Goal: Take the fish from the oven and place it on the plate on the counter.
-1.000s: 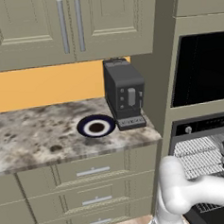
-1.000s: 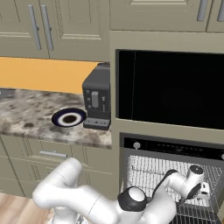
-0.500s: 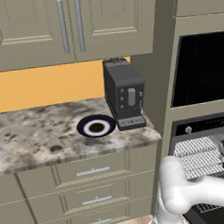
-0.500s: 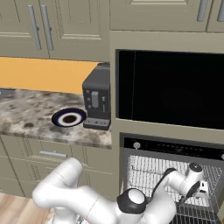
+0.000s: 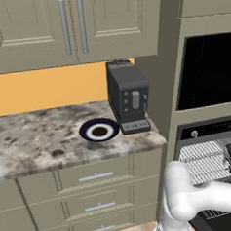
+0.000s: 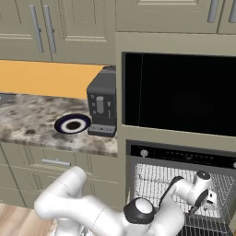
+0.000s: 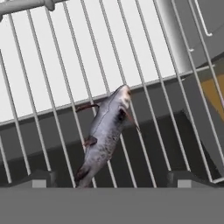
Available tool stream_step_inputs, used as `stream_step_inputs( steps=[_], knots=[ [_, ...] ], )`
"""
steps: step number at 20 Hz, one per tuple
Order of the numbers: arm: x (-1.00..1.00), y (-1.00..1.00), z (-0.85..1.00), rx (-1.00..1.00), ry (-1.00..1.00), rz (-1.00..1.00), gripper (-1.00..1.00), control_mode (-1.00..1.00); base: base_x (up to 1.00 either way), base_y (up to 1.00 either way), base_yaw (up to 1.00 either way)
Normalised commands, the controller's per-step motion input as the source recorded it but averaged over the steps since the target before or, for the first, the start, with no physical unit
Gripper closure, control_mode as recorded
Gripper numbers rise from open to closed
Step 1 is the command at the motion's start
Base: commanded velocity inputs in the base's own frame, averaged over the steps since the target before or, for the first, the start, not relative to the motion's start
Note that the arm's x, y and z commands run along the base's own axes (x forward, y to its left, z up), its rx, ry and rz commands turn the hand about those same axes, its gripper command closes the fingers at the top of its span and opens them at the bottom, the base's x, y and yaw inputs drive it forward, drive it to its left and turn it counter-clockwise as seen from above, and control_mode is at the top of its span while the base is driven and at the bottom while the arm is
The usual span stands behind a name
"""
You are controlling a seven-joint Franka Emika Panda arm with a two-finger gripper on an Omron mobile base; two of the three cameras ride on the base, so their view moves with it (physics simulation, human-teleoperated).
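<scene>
A: Inside the oven [image 6: 179, 184], on a wire rack [image 7: 52, 65]: the fish [image 7: 105, 131] lies flat, grey and slim, head toward the back wall, tail toward the camera on the hand. The claw [image 7: 111, 178] sits just short of the tail, its two fingertips [image 7: 37, 178] spread wide, one either side of the fish. Released, nothing in it.

B: Touching the fish?

A: Can't tell for sure. The tips flank the tail end but no squeeze shows. Reads as lined up, not gripped.

B: And the plate?

A: Out on the worktop [image 5: 36, 142], the plate [image 5: 99, 131] sits just beside the coffee machine [image 5: 129, 97], on its left. Dark rim, white ring, brown centre, bare. Well apart from the oven, across the corner.

B: So progress?

A: Early, by my reckoning. The arm has its hand in the oven cavity [image 6: 203, 193], seen from the right base camera. The fish isn't lifted, so all the carrying is left: close on the body, raise it off the bars, draw it out, swing left, set it on the plate.

B: Risks?

A: The fish is narrow and lies across the bars; a grip at the tail may slip.
</scene>
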Motion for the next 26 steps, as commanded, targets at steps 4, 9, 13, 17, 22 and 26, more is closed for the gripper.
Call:
stream_step_inputs(
  steps=[4,9,13,17,22,26],
  knots=[
    [0.0,0.19,-0.55,0.01,-0.02,-0.1,-1.0,-1.0,0.0,0.0,0.0],
    [0.0,0.17,-0.28,0.0,-0.08,-0.05,-1.0,-1.0,0.0,0.0,0.0],
    [0.03,0.04,-0.38,0.0,-0.11,-0.03,-1.0,-1.0,0.0,0.0,0.0],
    [0.0,0.0,-0.58,0.0,-0.13,-0.02,-1.0,-1.0,0.0,0.0,0.0],
    [0.11,0.0,-0.41,0.0,-0.15,0.0,-1.0,-1.0,0.0,0.0,0.0],
    [0.33,0.0,-0.19,0.0,-0.09,0.0,-1.0,-1.0,0.0,0.0,0.0]
  ],
)
